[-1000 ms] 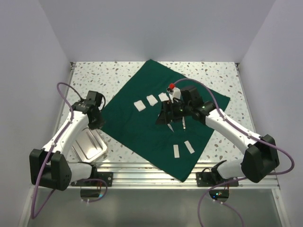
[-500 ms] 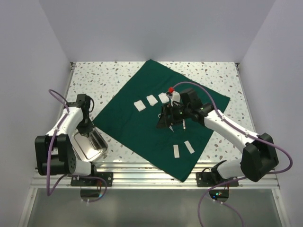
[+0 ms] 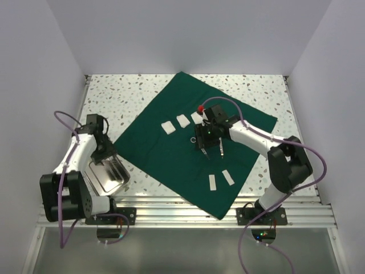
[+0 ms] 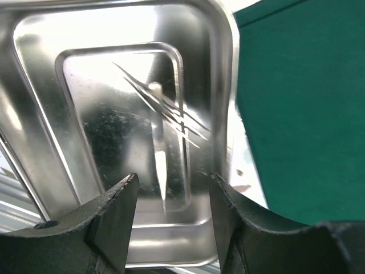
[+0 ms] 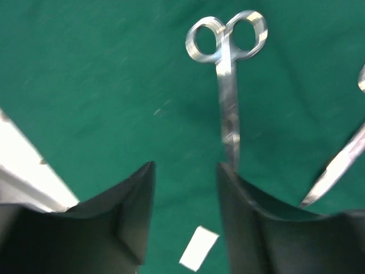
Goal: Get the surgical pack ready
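Dark green square fabric drape [image 3: 165, 157] lies flat and unfolded, directly under the right gripper [image 5: 185, 171] and just beside the left gripper [image 4: 173, 182]. That left arm has swung off the drape's edge to hang over the shiny rectangular steel tray [image 4: 34, 85]. Ring-handled steel scissors [image 5: 228, 74] lie just ahead of the right jaws, parted, narrowing, empty. A slim steel instrument [image 4: 159, 154] rests below the left jaws, which sprang from clamped to spread: delivered, I judge.
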Tool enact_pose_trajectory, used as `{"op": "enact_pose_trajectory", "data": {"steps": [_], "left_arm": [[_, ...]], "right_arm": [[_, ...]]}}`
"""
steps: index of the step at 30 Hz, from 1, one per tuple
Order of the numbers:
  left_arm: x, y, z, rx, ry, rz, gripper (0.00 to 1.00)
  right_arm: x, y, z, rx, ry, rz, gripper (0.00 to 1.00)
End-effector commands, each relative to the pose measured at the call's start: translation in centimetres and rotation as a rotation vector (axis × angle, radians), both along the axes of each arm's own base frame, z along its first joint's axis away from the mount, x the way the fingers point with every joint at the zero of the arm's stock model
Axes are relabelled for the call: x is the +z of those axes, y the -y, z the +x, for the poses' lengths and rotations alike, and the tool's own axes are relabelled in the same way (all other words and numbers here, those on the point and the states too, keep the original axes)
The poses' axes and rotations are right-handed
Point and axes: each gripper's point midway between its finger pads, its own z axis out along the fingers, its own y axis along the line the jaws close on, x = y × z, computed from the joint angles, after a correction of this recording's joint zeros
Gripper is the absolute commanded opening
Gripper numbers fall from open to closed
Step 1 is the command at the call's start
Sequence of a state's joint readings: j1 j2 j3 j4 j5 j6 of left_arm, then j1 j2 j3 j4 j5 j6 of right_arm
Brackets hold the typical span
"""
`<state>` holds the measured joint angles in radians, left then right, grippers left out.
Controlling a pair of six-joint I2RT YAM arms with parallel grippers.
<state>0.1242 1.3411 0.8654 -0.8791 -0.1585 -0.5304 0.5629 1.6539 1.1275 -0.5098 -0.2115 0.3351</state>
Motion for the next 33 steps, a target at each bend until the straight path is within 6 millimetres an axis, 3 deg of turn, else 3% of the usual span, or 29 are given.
{"op": "enact_pose_trajectory", "data": {"steps": [1,3,5,7,9,12,14,20,28,33], "left_arm": [[2.7,0.8,1.4,-0.023,0.158,-0.040,0.57],[4.7,2.1,2.2,-0.076,0.265,-0.096,0.57],[7.0,3.0,2.8,-0.129,0.363,-0.115,0.58],[8.7,4.1,3.4,-0.184,0.449,-0.143,0.76],[10.3,4.9,3.5,-0.229,0.534,-0.163,0.85],[11.8,5.9,3.4,-0.268,0.611,-0.194,0.85],[11.9,7.2,3.2,-0.298,0.632,-0.258,0.85],[10.7,8.6,3.3,-0.331,0.646,-0.319,0.82],[10.2,9.5,3.5,-0.336,0.652,-0.358,0.82],[11.0,10.6,3.7,-0.371,0.669,-0.382,0.81]], "right_arm": [[-0.5,1.7,2.7,-0.005,0.072,-0.152,0.48],[-1.5,1.6,3.1,0.020,0.058,-0.175,0.40],[-2.1,1.4,3.4,0.036,0.055,-0.181,0.38],[-3.0,1.7,3.8,0.032,0.046,-0.217,0.36],[-3.2,1.8,4.1,0.039,0.050,-0.236,0.35],[-3.6,1.7,4.6,0.035,0.053,-0.242,0.35],[-4.0,1.5,4.8,0.036,0.051,-0.244,0.35],[-4.1,0.1,5.2,0.064,0.060,-0.258,0.34],[-6.1,1.1,4.9,0.072,0.046,-0.393,0.32],[-6.4,0.7,4.6,0.084,0.034,-0.378,0.18]]}}
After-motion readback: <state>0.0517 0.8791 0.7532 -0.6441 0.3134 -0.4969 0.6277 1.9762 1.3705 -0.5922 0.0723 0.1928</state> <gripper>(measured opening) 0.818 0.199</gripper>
